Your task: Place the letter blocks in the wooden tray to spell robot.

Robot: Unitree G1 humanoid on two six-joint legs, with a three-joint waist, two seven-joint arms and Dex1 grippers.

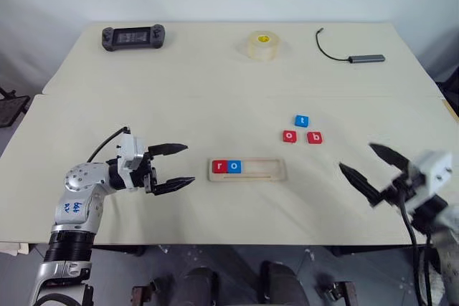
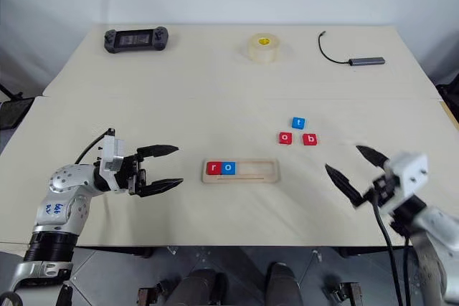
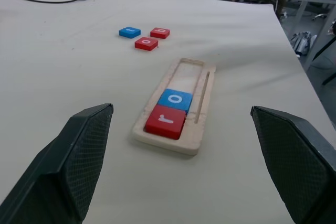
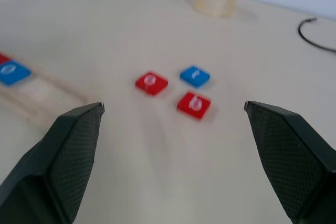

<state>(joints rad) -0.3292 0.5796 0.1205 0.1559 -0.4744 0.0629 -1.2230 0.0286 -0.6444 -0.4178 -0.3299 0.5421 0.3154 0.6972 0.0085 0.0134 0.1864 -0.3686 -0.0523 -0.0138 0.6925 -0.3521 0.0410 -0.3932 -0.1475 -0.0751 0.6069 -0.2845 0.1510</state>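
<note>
- The left gripper [image 1: 178, 165] is hovering level over the matte cream table [image 1: 215, 91], its two black tapered fingers, cross-hatched on the inner faces, standing wide apart and gripping nothing.
- Just ahead of those fingertips, the wooden tray [image 1: 247, 170] is lying flat: a long, narrow rectangle of pale unfinished wood with rounded corners, a shallow recessed slot and a thin groove along one long side.
- In the slot end nearest the left gripper, a red r block [image 1: 219, 166] is sitting flush beside a blue o block [image 1: 234, 167]; both are small, flat, smooth squares with white letters, touching each other, and the rest of the slot is showing bare wood.
- Between the tray and the right gripper, farther back on the table, three loose blocks are clustering: a red o block [image 1: 289, 136] and a red b block [image 1: 314, 137] side by side, with a blue t block [image 1: 302, 120] just behind them.
- The right gripper [image 1: 364, 164] is floating near the table's front right edge, its textured black fingers spread wide and empty, pointing toward the loose blocks.
- Well beyond both grippers, a dark handheld controller [image 1: 133, 36], a round roll of clear tape [image 1: 262, 45] and a thin black cable with a slim grey adapter [image 1: 366, 58] are resting along the far edge.
</note>
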